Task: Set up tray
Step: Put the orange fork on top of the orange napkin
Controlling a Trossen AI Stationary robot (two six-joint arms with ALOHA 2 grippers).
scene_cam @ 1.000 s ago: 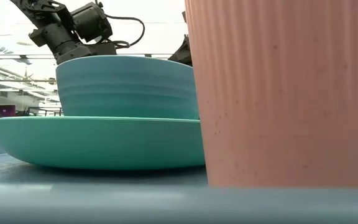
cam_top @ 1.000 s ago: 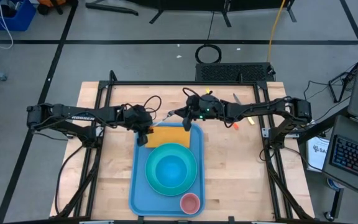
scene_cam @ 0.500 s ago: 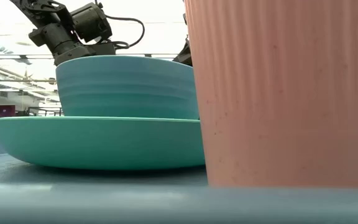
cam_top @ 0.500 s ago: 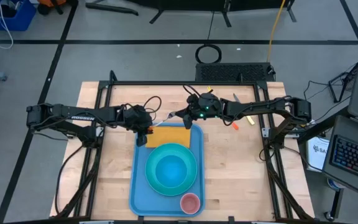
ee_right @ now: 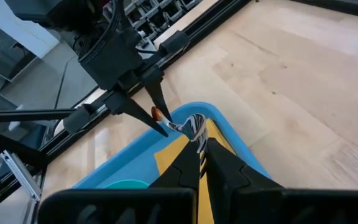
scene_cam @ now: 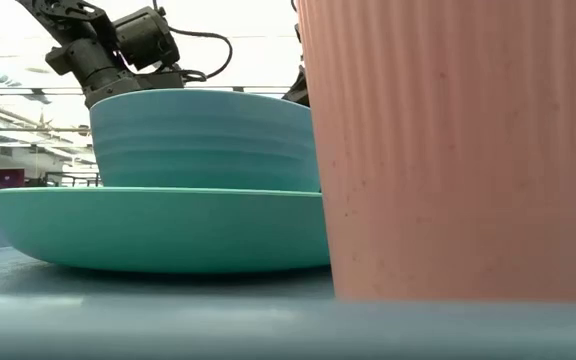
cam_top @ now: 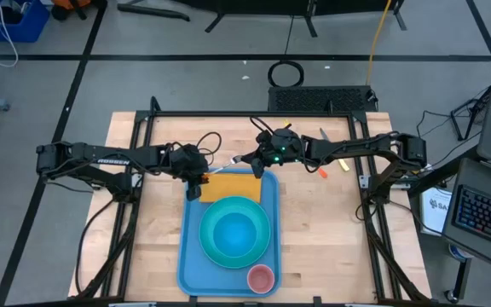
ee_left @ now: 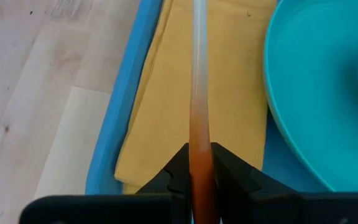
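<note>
The left claw grips a utensil over the napkin in the tray; the right claw pinches its far end. Release one side before lowering, keeping it level.

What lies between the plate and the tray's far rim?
In the high view, the orange-yellow napkin fills that stretch of the tray beyond the plate, with a utensil held above it by both tools.

One tray, plate, bowl, cup, napkin; two arms.
</note>
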